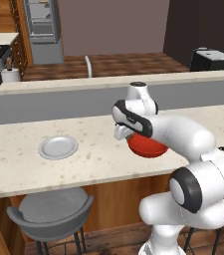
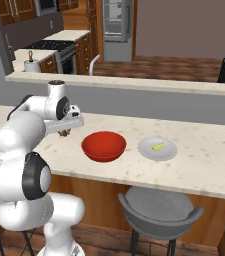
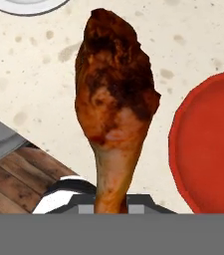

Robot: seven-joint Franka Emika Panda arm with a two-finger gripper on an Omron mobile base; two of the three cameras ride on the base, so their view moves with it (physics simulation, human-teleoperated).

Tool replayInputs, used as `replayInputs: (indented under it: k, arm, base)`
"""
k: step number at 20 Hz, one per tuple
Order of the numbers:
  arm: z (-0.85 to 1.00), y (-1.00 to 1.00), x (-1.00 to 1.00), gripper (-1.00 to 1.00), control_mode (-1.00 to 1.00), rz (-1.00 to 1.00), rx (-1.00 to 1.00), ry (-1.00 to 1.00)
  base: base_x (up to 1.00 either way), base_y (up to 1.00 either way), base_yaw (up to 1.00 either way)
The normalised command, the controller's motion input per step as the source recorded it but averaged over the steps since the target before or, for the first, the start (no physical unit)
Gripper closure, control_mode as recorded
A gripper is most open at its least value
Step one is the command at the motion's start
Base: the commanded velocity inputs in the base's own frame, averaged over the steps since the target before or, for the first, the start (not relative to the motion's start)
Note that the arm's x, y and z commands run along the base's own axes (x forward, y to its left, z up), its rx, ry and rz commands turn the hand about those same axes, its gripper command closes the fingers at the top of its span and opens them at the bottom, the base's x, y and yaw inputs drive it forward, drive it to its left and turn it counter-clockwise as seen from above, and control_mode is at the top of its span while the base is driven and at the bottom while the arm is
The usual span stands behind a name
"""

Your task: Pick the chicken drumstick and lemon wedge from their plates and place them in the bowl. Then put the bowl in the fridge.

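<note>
Chicken drumstick [image 3: 114,107] clamped by its thin bone end in the claw [image 3: 111,206], long axis running straight out from the fingertips, thick end foremost, above the desk [image 3: 29,94]. Red bowl [image 3: 210,144] just beside, off to the claw's right, not yet beneath.

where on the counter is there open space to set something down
Bare counter lies left of the empty plate, and more lies right of the lemon wedge's plate. It is crowded around the red bowl and gripper.

even, flat rendered light; faint soft shadows
</note>
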Motion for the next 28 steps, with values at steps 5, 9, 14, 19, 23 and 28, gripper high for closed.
replayInputs:
  k: [5, 9, 14, 19, 23, 28]
  arm:
    - [0.0, -0.76, -0.13, 1.0, -1.0, 0.03, 0.0, 0.0]
    - [0.0, -0.74, -0.06, 1.0, -1.0, 0.0, 0.0, 0.04]
    - [0.0, -0.67, 0.0, 1.0, -1.0, 0.0, 0.0, 0.04]
    - [-0.13, -0.38, 0.16, 1.0, -1.0, 0.06, 0.04, 0.02]
    - [-0.22, -0.07, 0.4, 1.0, -1.0, 0.07, 0.05, 0.05]
    - [-0.3, 0.0, 0.42, 1.0, -1.0, 0.01, 0.04, 0.11]
  base:
    - [0.0, 0.0, 0.0]
    - [0.0, 0.0, 0.0]
    - [0.0, 0.0, 0.0]
    - [0.0, 0.0, 0.0]
    - [0.0, 0.0, 0.0]
    - [0.0, 0.0, 0.0]
